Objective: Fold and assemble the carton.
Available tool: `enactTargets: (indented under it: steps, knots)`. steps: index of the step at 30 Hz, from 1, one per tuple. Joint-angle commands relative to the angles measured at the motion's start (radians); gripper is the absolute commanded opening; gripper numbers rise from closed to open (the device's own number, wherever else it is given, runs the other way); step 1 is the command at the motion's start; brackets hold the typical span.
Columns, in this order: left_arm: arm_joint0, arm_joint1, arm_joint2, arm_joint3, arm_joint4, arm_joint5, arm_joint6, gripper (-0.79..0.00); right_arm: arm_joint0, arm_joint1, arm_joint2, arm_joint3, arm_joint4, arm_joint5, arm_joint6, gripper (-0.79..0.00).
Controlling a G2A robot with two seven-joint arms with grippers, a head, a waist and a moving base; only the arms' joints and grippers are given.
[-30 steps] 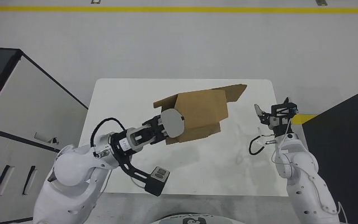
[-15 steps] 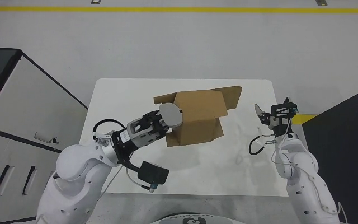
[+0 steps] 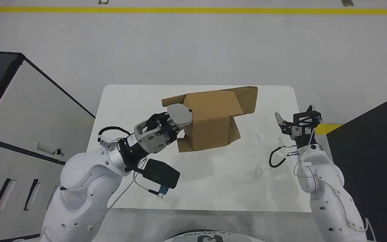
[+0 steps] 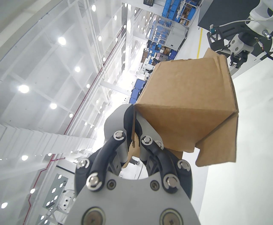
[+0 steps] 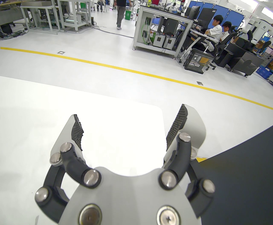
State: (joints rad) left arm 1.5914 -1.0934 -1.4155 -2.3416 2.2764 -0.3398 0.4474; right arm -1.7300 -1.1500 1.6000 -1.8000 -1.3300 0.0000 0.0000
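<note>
Above the table [image 3: 260, 181], my left gripper [image 3: 179, 116] grasps the cardboard carton [image 3: 208, 121] by one edge; my right gripper [image 5: 130, 127] hangs released.

Under me: pale grey floor [image 3: 181, 48], yellow line [image 3: 193, 9] | my table [image 3: 260, 181]: white | my left: grey cabinet [image 3: 24, 121] | beyond: workbench [image 5: 149, 25], blue screens [image 5: 236, 13] | overhead: rows of ceiling lights [image 4: 23, 89]
</note>
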Motion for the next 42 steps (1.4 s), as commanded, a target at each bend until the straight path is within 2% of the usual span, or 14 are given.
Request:
enactTargets:
  steps: [1, 6, 14, 22, 26, 31, 33, 40, 42]
  knots:
    - [-0.001, 0.0, 0.0, -0.001, 0.003, 0.0, 0.002, -0.785, 0.0, 0.0, 0.0, 0.0, 0.0, 0.0, 0.0, 0.0]
    - [0.0, 0.0, 0.001, 0.0, -0.001, 0.002, 0.0, -0.785, 0.0, 0.0, 0.0, 0.0, 0.0, 0.0, 0.0, 0.0]
    - [0.001, -0.013, 0.037, 0.011, -0.2, -0.005, -0.145, -0.785, 0.0, 0.0, 0.0, 0.0, 0.0, 0.0, 0.0, 0.0]
    - [0.001, -0.013, 0.036, 0.012, -0.198, -0.004, -0.149, -0.785, 0.001, 0.0, -0.003, -0.002, 0.003, -0.014, 0.0, 0.0]
    - [0.005, -0.011, 0.045, 0.02, -0.151, -0.033, -0.196, -0.785, 0.006, 0.012, 0.026, -0.008, 0.001, -0.191, 0.035, 0.0]
    - [0.021, -0.009, 0.055, 0.034, -0.135, -0.065, -0.246, -0.785, 0.014, 0.028, 0.073, -0.019, 0.012, -0.388, 0.156, 0.0]
    - [0.029, -0.009, 0.059, 0.043, -0.142, -0.073, -0.271, -0.785, 0.019, 0.036, 0.084, -0.024, 0.02, -0.497, 0.203, 0.0]
    - [0.027, -0.009, 0.059, 0.041, -0.138, -0.076, -0.272, -0.785, 0.02, 0.038, 0.088, -0.027, 0.018, -0.512, 0.206, 0.0]
    - [0.026, -0.01, 0.066, 0.053, -0.159, -0.076, -0.274, -0.785, 0.022, 0.039, 0.081, -0.023, 0.06, -0.562, 0.215, 0.0]
